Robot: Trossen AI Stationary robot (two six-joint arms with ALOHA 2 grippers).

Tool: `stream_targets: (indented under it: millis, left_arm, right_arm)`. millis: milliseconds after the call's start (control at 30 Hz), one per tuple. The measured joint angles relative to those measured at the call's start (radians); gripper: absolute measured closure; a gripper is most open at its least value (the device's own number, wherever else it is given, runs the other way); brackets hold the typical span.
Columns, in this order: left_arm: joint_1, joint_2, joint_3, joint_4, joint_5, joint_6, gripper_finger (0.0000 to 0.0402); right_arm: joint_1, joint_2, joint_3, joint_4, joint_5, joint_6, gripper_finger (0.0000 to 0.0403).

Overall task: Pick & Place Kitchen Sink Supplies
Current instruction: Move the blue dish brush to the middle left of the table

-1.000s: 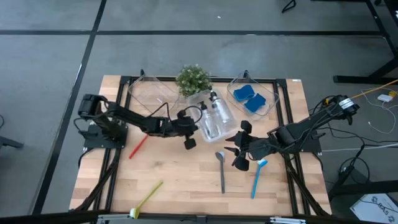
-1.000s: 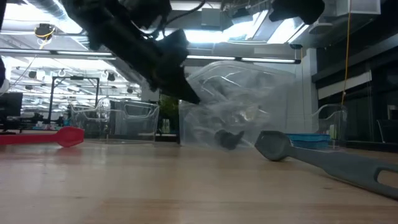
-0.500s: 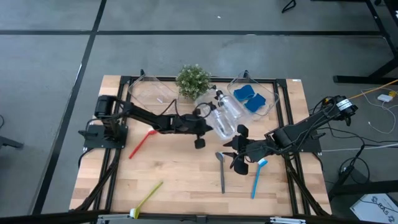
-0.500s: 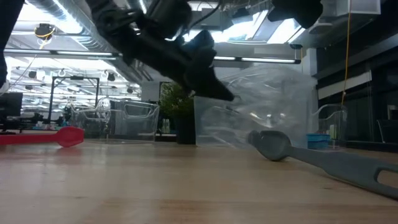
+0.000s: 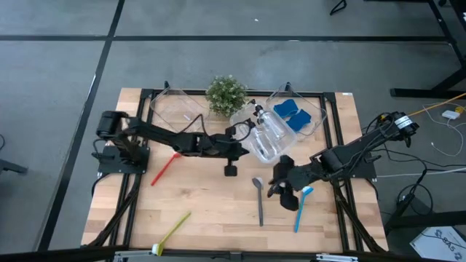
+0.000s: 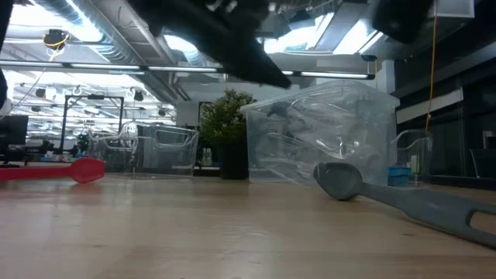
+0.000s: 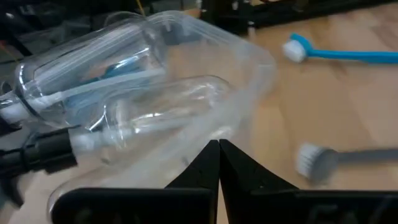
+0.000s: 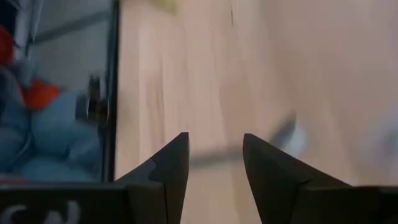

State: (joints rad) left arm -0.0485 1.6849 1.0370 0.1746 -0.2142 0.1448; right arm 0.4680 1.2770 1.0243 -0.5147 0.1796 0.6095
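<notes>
A clear bin (image 5: 263, 135) holding two clear pump bottles (image 7: 124, 112) with black tops stands flat mid-table. My left gripper (image 5: 244, 149) is shut at the bin's near-left side. My right gripper (image 5: 284, 185) hangs open above the table, with nothing between its fingers. It is between the grey brush (image 5: 260, 198) and the blue brush (image 5: 300, 207), both lying flat. A red brush (image 5: 164, 171) lies at the left and a yellow-green brush (image 5: 172, 233) near the front edge. Blue sponges (image 5: 295, 115) lie in a second bin (image 5: 314, 120). My left gripper is above the clear bin's rim (image 7: 205, 134), on the side facing the table's left, with nothing between its two fingertips. The fingers come slanting down from the left. The bin sits flat, with the bottles lying on their sides inside.
A green potted plant (image 5: 227, 94) stands right behind the bin with the bottles. An empty clear bin (image 5: 178, 109) sits at the far left. Bare wood lies open across the table's middle and near part, between the brushes.
My left gripper has gone toward the table's right and far side and risen, rolling its wrist. The bin with the bottles has slid that way with it, ending close to the plant and the sponge bin. My right gripper has moved toward the table's near side and turned, still open.
</notes>
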Motion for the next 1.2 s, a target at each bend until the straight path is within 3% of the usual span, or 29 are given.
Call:
stream_targets:
  millis: [300,467,533,633,733,933,1200]
  left_arm:
    - [-0.117,-0.305,-0.002,-0.380,0.035,-0.026,0.0400]
    - [-0.170,-0.452,-0.002,-0.627,0.082,-0.164,0.0399]
    - [-0.197,-0.490,-0.002,-0.685,0.073,-0.206,0.0400]
    - [-0.237,-0.522,-0.002,-0.727,0.047,-0.244,0.0399]
    - [-0.270,-0.532,-0.002,-0.760,0.017,-0.260,0.0400]
    - [-0.286,-0.551,-0.055,-0.822,0.017,-0.279,0.0399]
    - [-0.276,-0.697,-0.234,-0.625,0.022,-0.291,0.0399]
  right_arm:
    - [0.112,0.000,-0.030,-0.496,-0.155,0.542,0.0252]
    - [0.192,0.000,-0.057,-0.529,-0.303,0.702,0.0253]
    - [0.219,0.003,-0.083,-0.529,-0.327,0.755,0.0258]
    - [0.239,0.038,-0.140,-0.522,-0.443,0.814,0.0271]
    - [0.246,0.097,-0.203,-0.495,-0.527,0.810,0.0288]
    - [0.216,0.242,-0.259,-0.364,-0.516,0.718,0.0321]
    - [0.099,0.465,-0.153,-0.380,-0.556,0.481,0.0366]
